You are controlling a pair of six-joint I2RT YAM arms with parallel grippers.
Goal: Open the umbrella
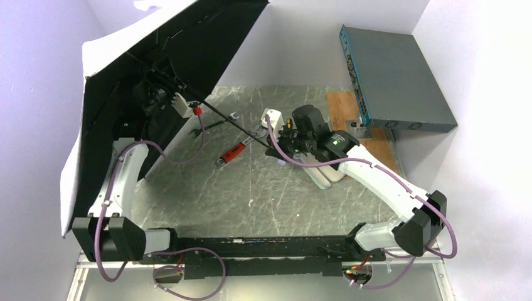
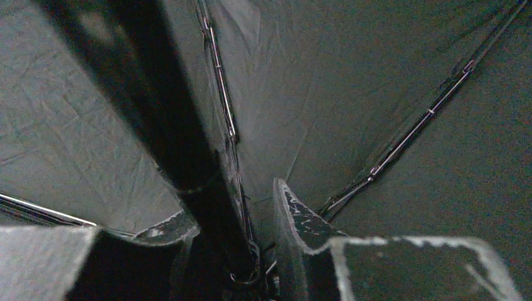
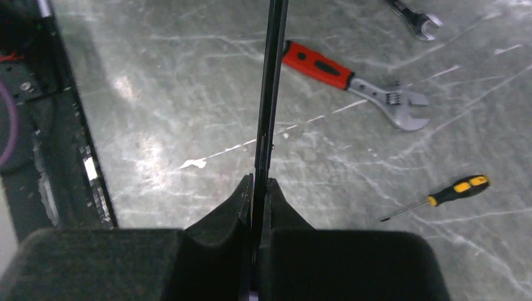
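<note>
The umbrella stands open at the upper left, with its black lining facing the table and its pale outside along the left edge. Its thin black shaft slants down to the right. My right gripper is shut on the shaft near its lower end, the jaws pinching it. My left gripper is up inside the canopy. Its jaws stand open around the shaft, and the right finger is apart from it. Lining and a rib fill that view.
A red-handled adjustable wrench lies on the marbled table under the shaft, with a spanner and a yellow-black screwdriver nearby. A grey box sits at the back right beside a wooden board.
</note>
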